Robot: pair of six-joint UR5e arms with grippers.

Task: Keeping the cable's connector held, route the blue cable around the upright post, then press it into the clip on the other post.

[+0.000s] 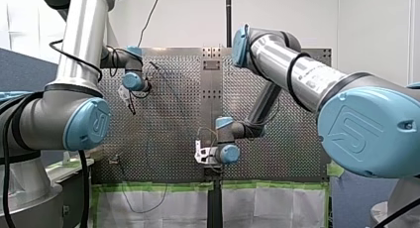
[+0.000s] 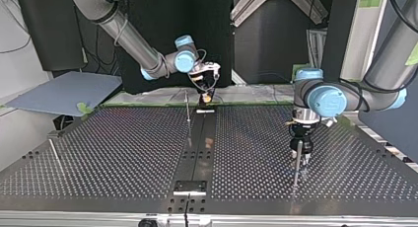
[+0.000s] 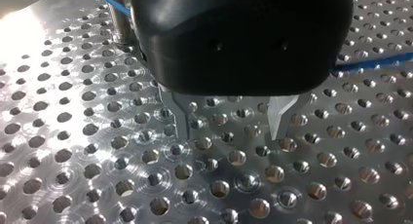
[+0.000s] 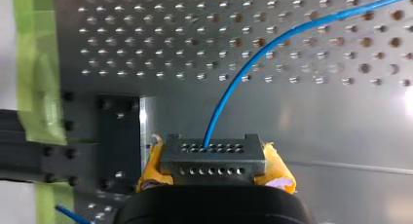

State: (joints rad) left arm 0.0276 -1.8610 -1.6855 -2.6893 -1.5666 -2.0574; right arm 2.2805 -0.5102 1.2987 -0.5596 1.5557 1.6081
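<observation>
My right gripper (image 4: 216, 171) is shut with its yellow pads (image 4: 151, 168) on the grey connector (image 4: 213, 153). The blue cable (image 4: 253, 63) leaves the connector and curves away over the perforated plate. In the top view that gripper (image 2: 207, 91) hangs at the table's far edge, near a thin upright post (image 2: 188, 108). My left gripper (image 3: 229, 131) is black with metal fingers (image 3: 181, 119). It stands open just above the plate with nothing between its fingers. Behind it run the blue cable (image 3: 363, 64) and a post (image 3: 119, 19). In the top view it (image 2: 300, 147) hangs beside a post (image 2: 296, 164).
A third thin post (image 2: 54, 152) stands at the top view's left. A dark centre strip (image 2: 197, 138) with a bracket (image 2: 190, 187) runs across the perforated table (image 2: 123, 153). Green tape (image 4: 31, 63) lines the plate's edge in the right wrist view.
</observation>
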